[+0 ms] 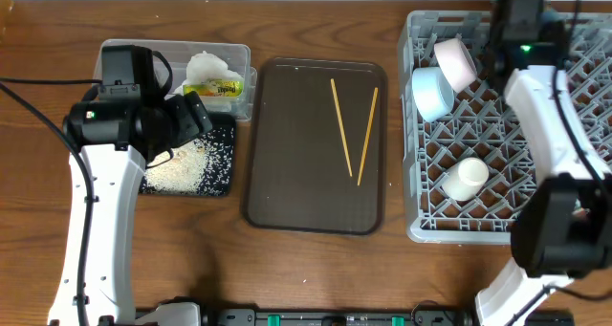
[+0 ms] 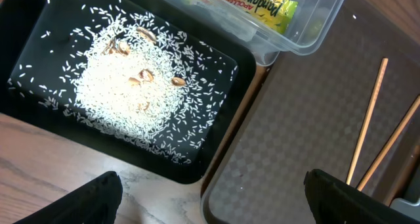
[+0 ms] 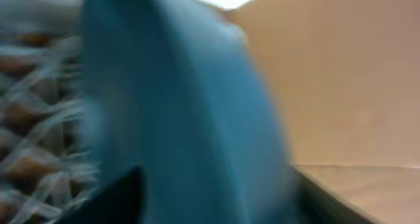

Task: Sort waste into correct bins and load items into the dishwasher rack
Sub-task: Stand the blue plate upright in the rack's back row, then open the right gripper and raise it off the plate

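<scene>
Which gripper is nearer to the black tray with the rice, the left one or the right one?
Left. The left gripper hangs over the back edge of the black tray. The right gripper is far across the table, over the dishwasher rack.

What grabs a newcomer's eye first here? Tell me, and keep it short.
The pile of rice in the black tray at left stands out most. Next comes the grey rack at right, holding two bowls and a cup. Two chopsticks lie on the brown tray in the middle.
</scene>
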You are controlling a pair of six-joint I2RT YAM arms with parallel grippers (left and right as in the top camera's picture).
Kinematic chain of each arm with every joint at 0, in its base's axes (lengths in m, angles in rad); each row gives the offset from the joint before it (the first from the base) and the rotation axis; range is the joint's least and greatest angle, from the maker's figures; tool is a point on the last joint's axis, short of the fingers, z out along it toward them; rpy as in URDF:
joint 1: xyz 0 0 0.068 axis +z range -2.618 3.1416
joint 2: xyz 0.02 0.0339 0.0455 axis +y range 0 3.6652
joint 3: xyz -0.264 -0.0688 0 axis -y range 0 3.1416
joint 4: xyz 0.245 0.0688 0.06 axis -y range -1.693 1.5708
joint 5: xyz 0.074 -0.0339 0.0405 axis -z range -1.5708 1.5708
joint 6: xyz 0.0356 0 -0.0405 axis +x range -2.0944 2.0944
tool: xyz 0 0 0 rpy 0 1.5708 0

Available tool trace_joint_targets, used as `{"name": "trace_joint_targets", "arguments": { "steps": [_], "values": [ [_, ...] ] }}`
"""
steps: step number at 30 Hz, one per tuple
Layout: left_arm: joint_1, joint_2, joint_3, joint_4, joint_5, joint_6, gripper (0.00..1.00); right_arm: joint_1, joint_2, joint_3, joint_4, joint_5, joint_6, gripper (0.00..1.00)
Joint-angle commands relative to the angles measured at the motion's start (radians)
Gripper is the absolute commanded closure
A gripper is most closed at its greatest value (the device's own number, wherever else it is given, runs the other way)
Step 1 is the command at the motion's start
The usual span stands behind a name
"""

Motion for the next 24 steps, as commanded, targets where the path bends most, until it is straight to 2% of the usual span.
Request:
{"name": "trace_joint_targets", "arguments": {
  "steps": [1, 2, 14, 17, 24],
  "values": [
    [0.004, 0.01, 0.018, -0.004, -0.005, 0.01, 0.09, 0.021, 0.047, -0.033, 0.008, -0.111, 0.027, 0.15],
    [0.004, 0.01, 0.018, -0.004, -0.005, 0.01, 0.09, 0.023, 0.043, -0.033, 0.016, -0.115, 0.027, 0.01],
    [0.004, 0.01, 0.018, -0.004, -0.005, 0.01, 0.09, 0.025, -0.065, -0.031, 0.056, -0.248, 0.098, 0.01],
    [0.004, 0.01, 0.018, -0.004, -0.005, 0.01, 0.08, 0.026, -0.127, -0.031, 0.063, -0.341, 0.1, 0.01],
    [0.004, 0.01, 0.018, -0.004, -0.005, 0.01, 0.09, 0.036, -0.249, -0.031, 0.039, -0.539, 0.22, 0.01]
  ]
}}
